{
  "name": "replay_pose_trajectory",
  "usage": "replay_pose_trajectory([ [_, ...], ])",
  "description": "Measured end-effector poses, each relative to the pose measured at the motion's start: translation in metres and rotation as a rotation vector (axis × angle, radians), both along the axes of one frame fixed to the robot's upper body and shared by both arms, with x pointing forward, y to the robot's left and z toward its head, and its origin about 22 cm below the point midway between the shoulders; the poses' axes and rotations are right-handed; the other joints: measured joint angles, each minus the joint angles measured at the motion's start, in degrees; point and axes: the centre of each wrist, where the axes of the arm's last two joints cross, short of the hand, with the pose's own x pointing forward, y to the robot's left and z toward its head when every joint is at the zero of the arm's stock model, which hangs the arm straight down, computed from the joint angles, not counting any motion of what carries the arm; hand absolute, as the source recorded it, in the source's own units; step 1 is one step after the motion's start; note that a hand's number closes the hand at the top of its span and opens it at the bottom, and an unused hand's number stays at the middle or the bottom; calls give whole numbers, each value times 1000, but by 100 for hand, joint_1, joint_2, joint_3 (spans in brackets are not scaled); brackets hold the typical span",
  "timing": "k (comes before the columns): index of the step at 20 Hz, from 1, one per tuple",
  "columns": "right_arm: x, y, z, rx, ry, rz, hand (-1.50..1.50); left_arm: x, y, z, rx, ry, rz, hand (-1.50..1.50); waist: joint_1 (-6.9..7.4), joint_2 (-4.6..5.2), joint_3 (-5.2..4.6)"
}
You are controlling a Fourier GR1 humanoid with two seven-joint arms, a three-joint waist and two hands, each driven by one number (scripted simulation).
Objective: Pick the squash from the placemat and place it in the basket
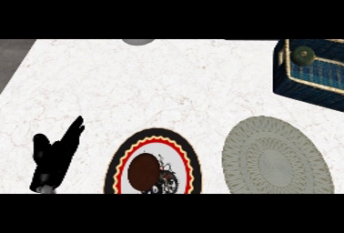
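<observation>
A small round green squash lies inside the dark blue woven basket at the far right of the counter, near the basket's left wall. The round grey woven placemat lies at the near right with nothing on it. My left hand shows at the lower left, open, fingers straight and pointing up and to the right, holding nothing. It is far from both the placemat and the basket. My right hand does not show.
A round plate with a black rim, a red and yellow ring and a dark brown oval in its middle lies between my left hand and the placemat. A grey rounded object peeks in at the far edge.
</observation>
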Motion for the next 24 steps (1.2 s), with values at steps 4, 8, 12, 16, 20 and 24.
replay_pose_trajectory([
  [4, -3, -16, -13, -87, 85, -43, -150, -2, 0, 0, 3, -5, -1, 0, 5, 0, -2],
  [8, -8, -32, -18, -163, 132, -32, -150, -3, 5, -2, 1, -8, -6, 0, -10, -9, 1],
  [12, -17, -49, -16, -191, 119, -29, -150, -4, 5, -2, -1, -9, 1, 0, -23, -23, 4],
  [16, -22, -58, -8, -178, 59, -47, -150, -4, 3, -2, 1, 0, 5, 0, -36, -29, 0],
  [20, -33, -73, 2, -121, -8, -87, -150, -6, 3, -1, 1, 0, 10, 0, -56, -37, -6],
  [24, -52, -97, 5, -70, -50, -149, -150, -8, 6, -3, 3, -2, 15, 0, -101, -50, -8],
])
